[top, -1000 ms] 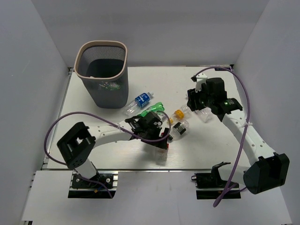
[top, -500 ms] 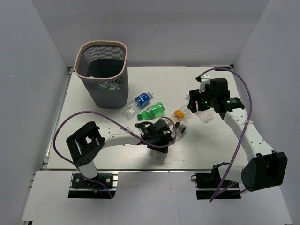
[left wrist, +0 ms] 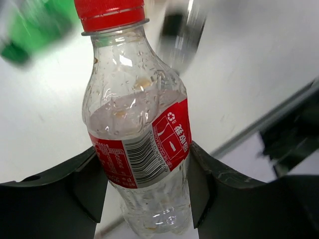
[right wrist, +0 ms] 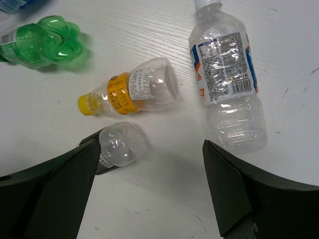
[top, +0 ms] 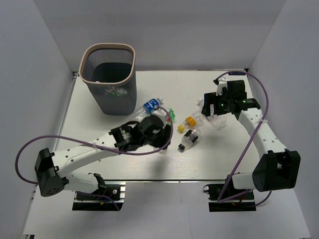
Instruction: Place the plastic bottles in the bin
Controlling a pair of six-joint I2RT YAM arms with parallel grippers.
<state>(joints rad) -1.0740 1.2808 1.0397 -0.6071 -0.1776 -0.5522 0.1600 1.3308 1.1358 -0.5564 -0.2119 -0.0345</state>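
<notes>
In the left wrist view, a red-capped bottle (left wrist: pixel 137 124) fills the middle of the frame. Its red label (left wrist: pixel 174 144) carries a black barcode (left wrist: pixel 142 157) on a white panel, a small white recycling sign (left wrist: pixel 171 117) and white Chinese characters, tilted and not clearly readable. In the right wrist view, upper right, a clear bottle (right wrist: pixel 227 109) has a white label (right wrist: pixel 219 59) with a second barcode (right wrist: pixel 238 85) and print too small to read. The yellow-capped bottle (right wrist: pixel 149 87) at centre left bears a yellow band (right wrist: pixel 118 94), also unreadable.

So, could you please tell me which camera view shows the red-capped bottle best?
The left wrist view: the red-capped bottle fills the frame, with cap, red label and barcode clear, gripped between the jaws of the left gripper. In the top view the gripper covers it; the right wrist view does not show it.
</notes>
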